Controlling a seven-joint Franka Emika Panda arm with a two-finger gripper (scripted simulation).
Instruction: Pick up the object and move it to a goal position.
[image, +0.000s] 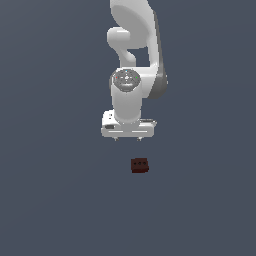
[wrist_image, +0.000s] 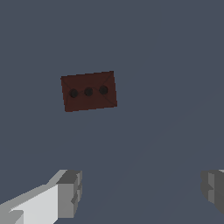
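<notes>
**Reddish-brown block waits just off the gripper's line**

Reddish-brown and boxy, the object (image: 139, 165) lies flat on the plain grey-blue floor (image: 50, 200), its three dark dots facing up in the wrist view (wrist_image: 89, 91). In the exterior view it sits at about five o'clock from the gripper (image: 128, 138), near but clearly apart, with open floor between them.

The gripper hangs above the floor with its jaws spread wide and nothing between them; the wrist view shows one finger (wrist_image: 69, 192) and the other at the far edge of the picture, a broad gap separating them. The block looks narrower than that gap.

The step in hand appears to be the approach. To do it well, the arm should first slide sideways until the block is centred between the fingers, since it now lies ahead of them and off toward one finger. The block is turned slightly against the finger line, so a small wrist rotation would let the pads meet its long flat faces squarely. Only then should it descend straight down and close, avoiding a nudge that could shove the block aside. No goal marker is visible.
</notes>
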